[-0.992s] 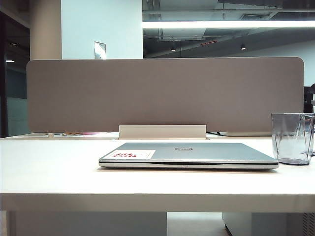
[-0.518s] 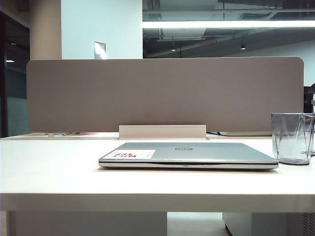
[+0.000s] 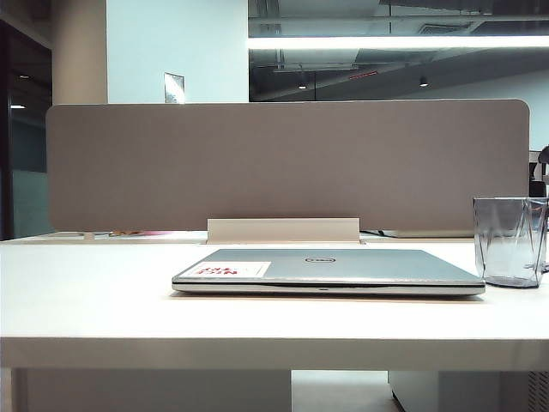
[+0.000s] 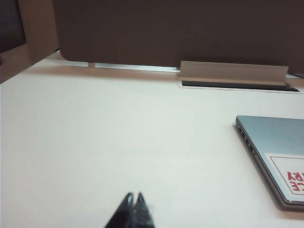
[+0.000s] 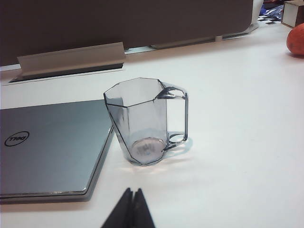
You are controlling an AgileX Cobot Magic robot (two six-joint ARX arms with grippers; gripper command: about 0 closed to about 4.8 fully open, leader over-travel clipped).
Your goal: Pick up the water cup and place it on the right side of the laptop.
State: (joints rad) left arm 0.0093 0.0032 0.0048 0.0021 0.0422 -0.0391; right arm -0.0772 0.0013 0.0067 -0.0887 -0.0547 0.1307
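Beside the closed silver-grey laptop [image 5: 50,145], the clear faceted handled cup [image 5: 142,121] stood upright; the clenched, empty right gripper risked toppling it if advanced unopened.

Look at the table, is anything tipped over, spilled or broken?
No, nothing stands out. The water cup stands upright and empty on the table, beside the right edge of the closed laptop. No spill shows. Both the left gripper and right gripper have jaws shut, holding nothing.
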